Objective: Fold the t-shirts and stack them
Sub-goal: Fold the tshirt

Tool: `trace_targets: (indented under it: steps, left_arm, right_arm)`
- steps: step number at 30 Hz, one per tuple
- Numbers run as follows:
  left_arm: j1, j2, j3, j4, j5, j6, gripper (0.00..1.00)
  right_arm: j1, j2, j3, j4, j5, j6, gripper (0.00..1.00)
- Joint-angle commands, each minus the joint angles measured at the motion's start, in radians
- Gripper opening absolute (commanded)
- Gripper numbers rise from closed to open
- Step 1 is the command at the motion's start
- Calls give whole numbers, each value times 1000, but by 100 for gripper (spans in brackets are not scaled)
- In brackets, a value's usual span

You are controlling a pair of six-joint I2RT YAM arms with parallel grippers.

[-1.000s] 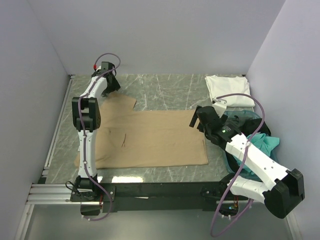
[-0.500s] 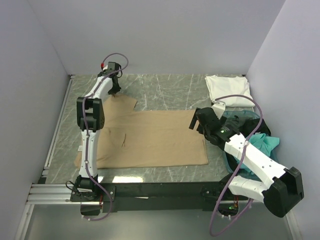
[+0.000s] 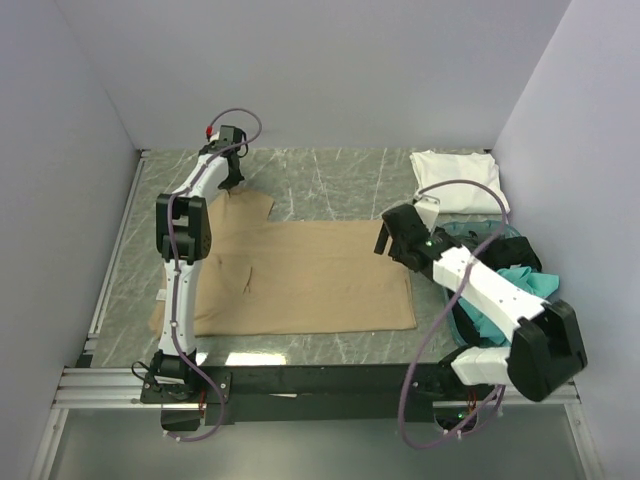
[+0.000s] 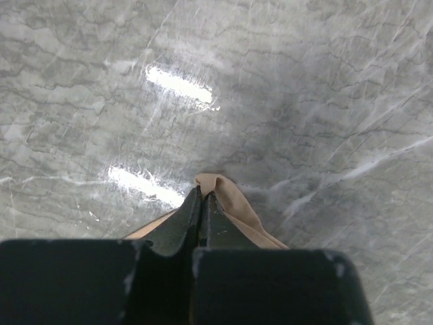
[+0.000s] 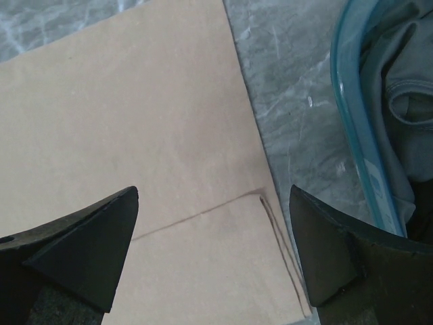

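The left claw (image 4: 203,198) pinches the sleeve tip of a tan t-shirt (image 3: 320,275) on the marble desk (image 3: 340,180), likely to fold it inward. The right claw (image 5: 213,230) hovers spread above its opposite corner.

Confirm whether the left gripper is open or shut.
Shut: the wrist view shows the left gripper closed tip to tip, pinching an edge of the tan t-shirt.

Lab test cell, plain walls (image 3: 300,70), marble tabletop (image 3: 340,180)
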Motion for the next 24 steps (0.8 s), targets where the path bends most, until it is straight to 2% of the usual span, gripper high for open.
trace_targets:
  steps: [1, 3, 8, 13, 17, 18, 21, 24]
  left_arm:
    - [-3, -80, -43, 29, -4, 23, 0]
    - [-5, -114, -77, 40, 0, 16, 0]
    - [-8, -225, -224, 118, 0, -26, 0]
    - [-11, -319, -357, 189, 23, -47, 0]
    - [-11, -344, -387, 199, 17, -56, 0]
    - [-11, -347, -388, 195, 20, -65, 0]
    - [-11, -365, -416, 201, 38, -72, 0]
    - [-11, -390, -463, 227, 46, -78, 0]
  right_arm:
    - [-49, 104, 153, 13, -14, 2, 97]
    - [-71, 220, 234, -47, -30, 2, 94]
    - [-124, 479, 501, -152, 35, 34, 94]
    - [-166, 818, 799, -283, 65, 45, 87]
    - [-175, 1007, 1027, -419, 79, 51, 81]
    - [-173, 1038, 1108, -442, 91, 54, 80]
    - [-178, 1115, 1196, -485, 107, 54, 78]
    - [-183, 1143, 1201, -487, 105, 60, 76]
